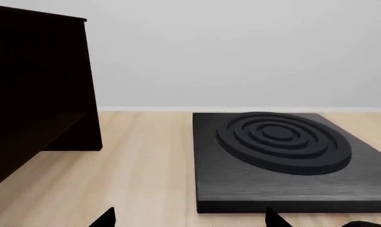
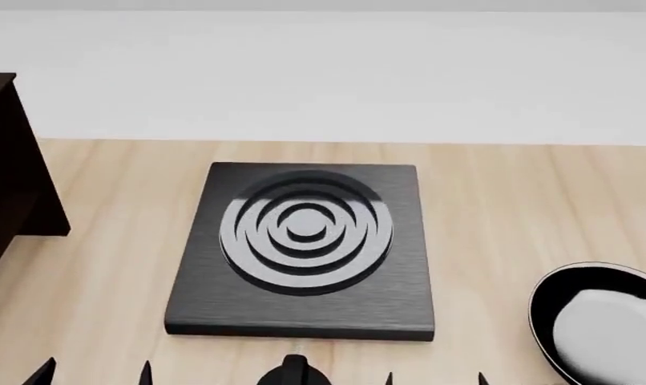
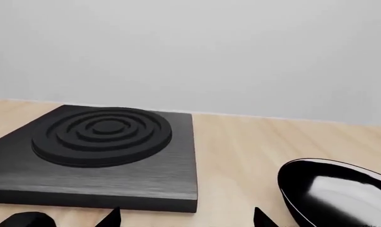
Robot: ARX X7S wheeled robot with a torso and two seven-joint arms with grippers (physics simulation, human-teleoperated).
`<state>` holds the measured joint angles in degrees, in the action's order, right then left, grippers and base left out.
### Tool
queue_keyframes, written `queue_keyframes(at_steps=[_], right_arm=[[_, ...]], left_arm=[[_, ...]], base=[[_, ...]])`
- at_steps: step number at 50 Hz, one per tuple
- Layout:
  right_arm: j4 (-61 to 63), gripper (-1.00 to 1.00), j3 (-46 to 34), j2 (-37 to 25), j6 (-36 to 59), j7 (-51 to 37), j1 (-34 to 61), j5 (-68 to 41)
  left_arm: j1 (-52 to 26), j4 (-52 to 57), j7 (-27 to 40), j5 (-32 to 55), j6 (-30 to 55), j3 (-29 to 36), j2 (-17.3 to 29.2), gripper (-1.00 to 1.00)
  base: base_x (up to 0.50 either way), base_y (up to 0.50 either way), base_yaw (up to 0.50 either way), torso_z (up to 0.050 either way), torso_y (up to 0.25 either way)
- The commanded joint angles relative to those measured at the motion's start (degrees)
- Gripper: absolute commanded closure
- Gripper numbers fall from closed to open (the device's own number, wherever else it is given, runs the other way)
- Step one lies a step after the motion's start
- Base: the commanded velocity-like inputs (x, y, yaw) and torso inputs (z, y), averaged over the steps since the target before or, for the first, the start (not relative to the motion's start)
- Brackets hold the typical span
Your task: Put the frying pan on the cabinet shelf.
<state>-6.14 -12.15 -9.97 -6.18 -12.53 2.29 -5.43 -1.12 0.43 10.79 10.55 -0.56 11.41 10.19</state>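
Sitting at the near right of the pale wooden tabletop (image 2: 494, 216), the small round black frying pan (image 2: 601, 325) with a pale grey glossy inner base and thin light rim is cut off by the edge of the head view, so its handle is out of sight. It rests flat on the wood, well apart from the very dark brown, almost black boxy cabinet (image 2: 8, 168), which stands at the far left edge of the table.

Between them, near the middle, lies a square black burner plate (image 2: 301, 249) with raised concentric rings, flat on the wood and touching neither the pan nor the cabinet.

Both arms are low at the near edge. Of the left gripper (image 1: 190, 218) only two dark fingertips (image 1: 105, 218) show, set wide apart with nothing between them, pointed toward the gap between cabinet and burner plate. The right gripper (image 3: 187, 218) likewise shows two tips spread wide and empty, with the pan just to its right and the burner plate to its left. A plain light grey wall (image 2: 323, 72) closes the far side.
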Motion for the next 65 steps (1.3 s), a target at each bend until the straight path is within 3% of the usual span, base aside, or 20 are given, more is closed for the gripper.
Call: queue_keyframes(at_steps=[1, 18, 23, 29, 35, 46, 51, 65], right_arm=[[4.3, -1.0, -0.2, -0.4, 3.3, -0.8, -1.0, -0.8], [1.4, -1.0, -0.3, -0.5, 0.9, -0.2, 0.1, -2.4], [1.0, -1.0, 0.1, -0.4, 0.7, -0.6, 0.9, -2.9], [12.9, -1.0, 2.3, -2.4, 12.6, -3.0, 0.7, -6.5], [28.0, -1.0, 0.7, -5.9, 30.2, -6.6, 1.3, -4.8], [44.5, -1.0, 8.7, -8.3, 52.4, -10.0, 3.4, -13.1], [49.3, -1.0, 14.3, -8.2, 61.4, -11.5, 5.9, -17.8], [44.2, -1.0, 21.8, -8.4, 68.3, -13.5, 7.2, -20.4]], left_arm=[[-0.2, -0.1, 0.3, 0.5, -0.1, 0.3, 0.2, -1.0], [-0.4, -0.6, 0.3, 0.5, 0.0, 1.6, 0.5, -1.0], [0.5, 1.2, 0.4, 4.7, 1.4, -0.7, 0.6, -1.0], [1.0, 10.6, 2.8, 6.4, 9.1, -0.6, 2.3, -1.0], [-0.7, 20.6, 5.5, 6.2, 22.3, 1.8, 5.3, -1.0], [-5.8, 33.7, 8.8, 11.2, 39.7, -0.5, 8.2, -1.0], [-9.9, 34.2, 11.6, 14.0, 47.5, -2.8, 7.2, -1.0], [-24.2, 25.9, 11.7, 16.1, 57.5, -1.5, 6.4, -1.0]], base=[[0.0, 0.0, 0.0, 0.0, 0.0], [0.0, 0.0, 0.0, 0.0, 0.0], [0.0, 0.0, 0.0, 0.0, 0.0], [0.0, 0.0, 0.0, 0.0, 0.0], [0.0, 0.0, 0.0, 0.0, 0.003], [0.0, 0.0, 0.0, 0.0, 0.0], [0.0, 0.0, 0.0, 0.0, 0.0], [0.0, 0.0, 0.0, 0.0, 0.0]])
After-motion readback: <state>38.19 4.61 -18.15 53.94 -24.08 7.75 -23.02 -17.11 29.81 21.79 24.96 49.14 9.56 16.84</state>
